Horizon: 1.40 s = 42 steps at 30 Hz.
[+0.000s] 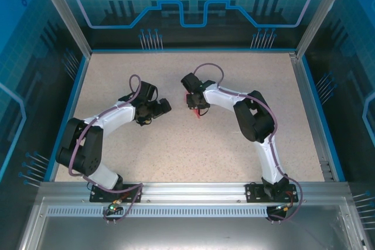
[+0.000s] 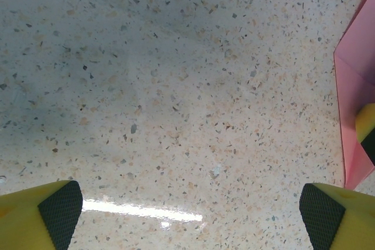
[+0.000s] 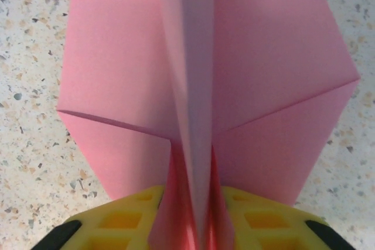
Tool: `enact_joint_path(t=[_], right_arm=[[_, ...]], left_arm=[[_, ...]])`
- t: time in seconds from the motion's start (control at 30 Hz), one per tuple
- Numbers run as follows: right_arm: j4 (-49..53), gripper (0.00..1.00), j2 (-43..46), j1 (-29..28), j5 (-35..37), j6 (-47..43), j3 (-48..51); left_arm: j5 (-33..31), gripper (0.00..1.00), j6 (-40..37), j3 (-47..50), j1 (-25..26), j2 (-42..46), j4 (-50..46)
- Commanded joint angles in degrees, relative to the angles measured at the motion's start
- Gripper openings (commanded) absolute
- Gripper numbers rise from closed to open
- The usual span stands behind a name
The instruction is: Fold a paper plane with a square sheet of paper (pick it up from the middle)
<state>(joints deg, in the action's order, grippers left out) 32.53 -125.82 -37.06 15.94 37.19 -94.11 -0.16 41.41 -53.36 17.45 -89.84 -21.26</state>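
The pink paper plane [image 3: 117, 57] lies on the speckled table, folded to a point, its wings spread flat and a raised centre fold running toward the camera. My right gripper [image 3: 193, 229] straddles that fold. Its yellow fingers [image 3: 117, 223] stand a little apart, and the fold's layers splay loosely between them. From above, only a small red tip and a strip of the paper's left edge show around the right gripper [image 1: 197, 108]. My left gripper [image 1: 166, 107] rests just to the left, open wide over bare table [image 2: 190, 215]. The paper's edge [image 2: 357, 98] sits at the far right of the left wrist view.
The speckled tabletop [image 1: 176, 150] is bounded by a blue rim and glass walls [image 1: 193, 4]. Both arms bend inward toward the middle of the table. A yellow fingertip of the right gripper [image 2: 367, 122] pokes in over the paper in the left wrist view.
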Motion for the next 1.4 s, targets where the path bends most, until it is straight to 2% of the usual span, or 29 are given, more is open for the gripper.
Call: enact_joint_path(t=[0.0,0.07,0.23,0.4,0.53,0.67,0.83,0.9,0.97,1.03,1.13,1.27,1.37], right_arm=[[3.2,0.37,6.7,0.6,-0.6,0.2,-2.2],[3.5,0.47,10.1,0.5,-0.4,-0.2,-2.1],[3.1,0.65,18.8,0.6,1.6,-1.1,0.2],[0.1,0.84,29.4,1.1,9.3,-2.9,7.1],[-4.9,0.99,39.3,2.8,17.8,-6.6,16.1],[-10.3,1.00,49.3,7.2,21.4,-11.4,25.5],[-18.9,0.99,59.4,15.3,23.5,-14.2,39.9],[-21.5,0.99,62.3,19.2,23.5,-14.0,45.4],[-25.5,0.99,64.5,23.7,20.1,-15.1,51.1],[-30.5,0.99,66.3,27.3,16.1,-17.4,56.6],[-36.3,0.99,68.7,30.9,13.8,-20.2,63.6],[-46.3,1.00,70.0,33.5,10.8,-24.5,72.2],[-50.2,0.99,68.2,33.5,10.0,-25.9,73.8]], left_arm=[[0.4,0.99,-1.8,-1.3,-0.3,0.8,-2.3],[-0.5,0.98,-2.0,-2.0,-0.3,1.3,-2.8],[-4.0,0.99,-2.7,-4.5,-0.5,3.0,-4.8],[-8.5,0.98,-4.7,-6.3,-0.8,6.5,-4.8],[-14.6,0.99,-8.6,-5.2,-1.0,11.5,-2.0],[-23.2,0.98,-12.2,-1.9,-1.5,16.8,2.0],[-33.7,0.99,-16.0,1.9,-2.5,18.0,4.4],[-37.1,0.99,-16.2,4.1,-3.3,18.6,4.8],[-39.3,0.98,-16.6,7.6,-4.1,19.9,7.4],[-39.5,0.98,-17.4,11.4,-5.3,21.4,11.2],[-38.8,0.98,-19.8,18.4,-7.0,23.6,20.0],[-32.2,0.99,-23.1,22.2,-10.5,25.5,25.5],[-28.3,0.99,-27.1,25.1,-13.0,24.2,30.9]])
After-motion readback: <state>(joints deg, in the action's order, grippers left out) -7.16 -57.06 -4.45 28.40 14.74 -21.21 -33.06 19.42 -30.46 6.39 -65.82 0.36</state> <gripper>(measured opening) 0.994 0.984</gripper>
